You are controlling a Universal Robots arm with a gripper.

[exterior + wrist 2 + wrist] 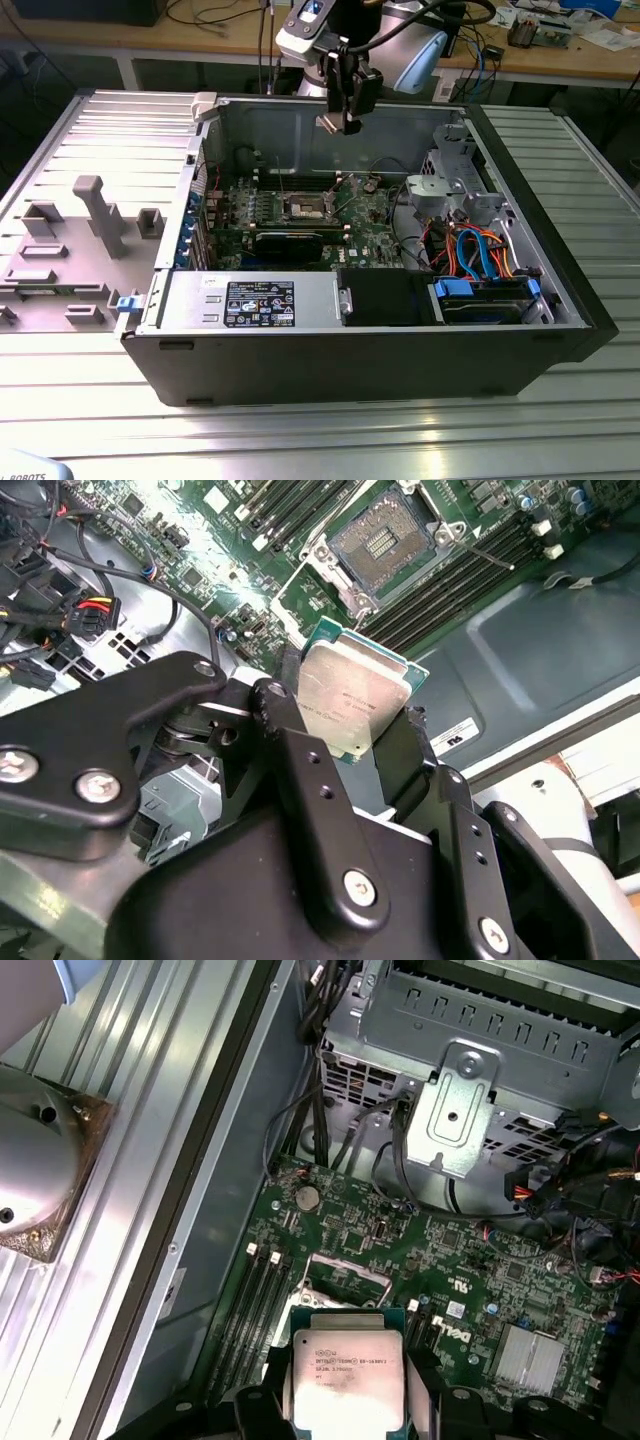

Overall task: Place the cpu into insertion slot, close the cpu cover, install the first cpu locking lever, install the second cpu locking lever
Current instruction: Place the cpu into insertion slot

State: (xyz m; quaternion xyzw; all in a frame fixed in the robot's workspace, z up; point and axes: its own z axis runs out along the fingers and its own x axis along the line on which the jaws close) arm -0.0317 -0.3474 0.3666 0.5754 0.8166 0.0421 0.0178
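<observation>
You are gripping the cpu [352,702] by its edges, the jaws closed on it, hanging above the open socket [385,542] on the motherboard [480,1260]. The jaws are hiding part of the chip in both wrist views.

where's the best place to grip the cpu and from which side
By two opposite thin edges, coming in from the sides. The cpu is a flat square plate, and the gripper pinches it that way, metal top left bare.
</observation>
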